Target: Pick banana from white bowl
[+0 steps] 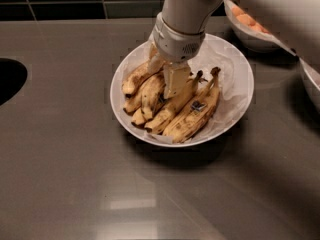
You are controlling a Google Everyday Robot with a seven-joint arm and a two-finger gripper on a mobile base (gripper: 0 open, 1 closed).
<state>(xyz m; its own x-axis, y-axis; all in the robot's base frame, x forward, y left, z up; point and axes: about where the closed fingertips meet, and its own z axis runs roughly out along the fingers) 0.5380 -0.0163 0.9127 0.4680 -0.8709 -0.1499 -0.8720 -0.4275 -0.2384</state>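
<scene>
The wide white bowl (243, 79), lined with crinkled white paper, stands in the middle of the grey counter and holds several overripe bananas. A slim, pale yellow speckled banana (134, 80) lies at the left of the pile, with its upper end hidden under my gripper. My gripper (165, 72) comes down from the upper right on a white arm. It is inside the bowl, down among the left-hand bananas and touching them. A fatter banana (196, 115) with a dark sticker lies at the right of the pile.
A smaller white bowl (248, 28) of orange fruits stands at the back right, partly behind the arm. Another dish rim (311, 83) shows at the right edge. A dark round opening (7, 79) is at the left. A dark tiled wall runs along the back.
</scene>
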